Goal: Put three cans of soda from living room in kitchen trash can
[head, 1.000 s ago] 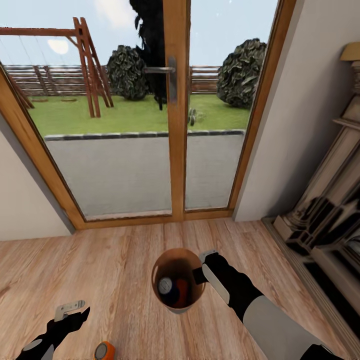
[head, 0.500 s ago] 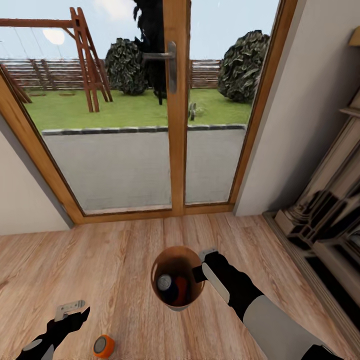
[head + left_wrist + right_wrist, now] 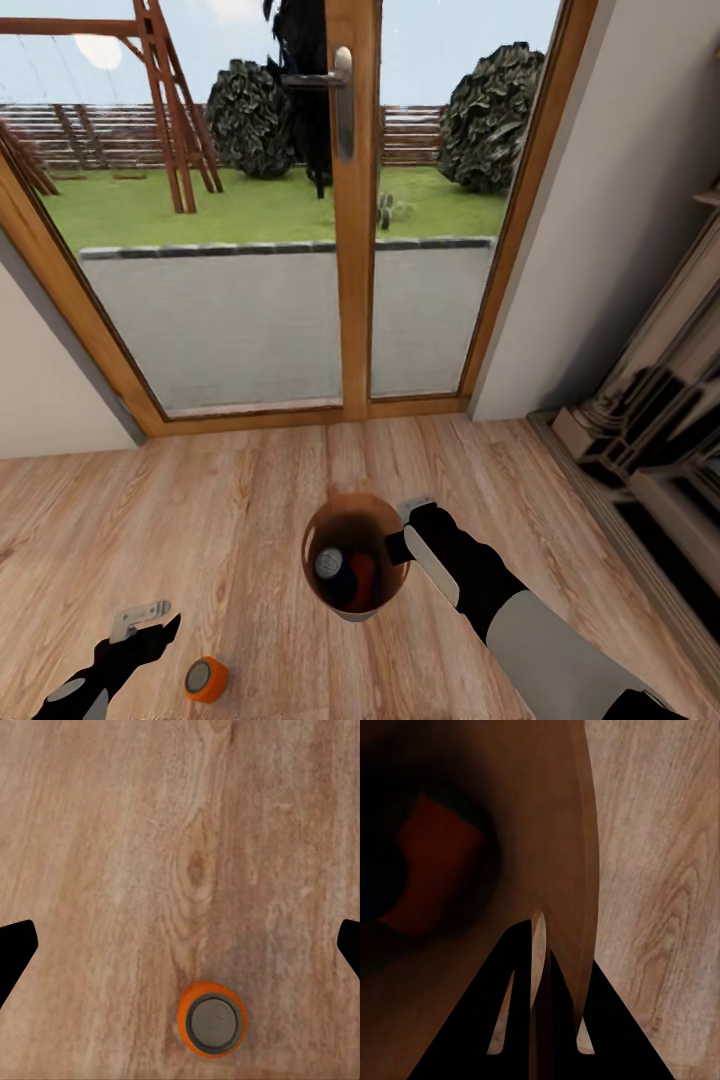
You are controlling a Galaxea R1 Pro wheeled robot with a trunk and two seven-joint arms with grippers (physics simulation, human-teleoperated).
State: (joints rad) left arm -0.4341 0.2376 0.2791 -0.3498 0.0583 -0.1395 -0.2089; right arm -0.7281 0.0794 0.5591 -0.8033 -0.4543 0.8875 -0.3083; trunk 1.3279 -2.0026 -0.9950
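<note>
Glass doors higher in view — right gripper pinching copper-lined bucket, left gripper spread over wood.

Right tool pinched closed, arm extended; left tool spread wide, low.

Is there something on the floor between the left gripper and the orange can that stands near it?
Nothing visible. The orange can stands upright on bare wood floor beside the left gripper, whose fingers are spread in the left wrist view, with only floorboards between them.
</note>
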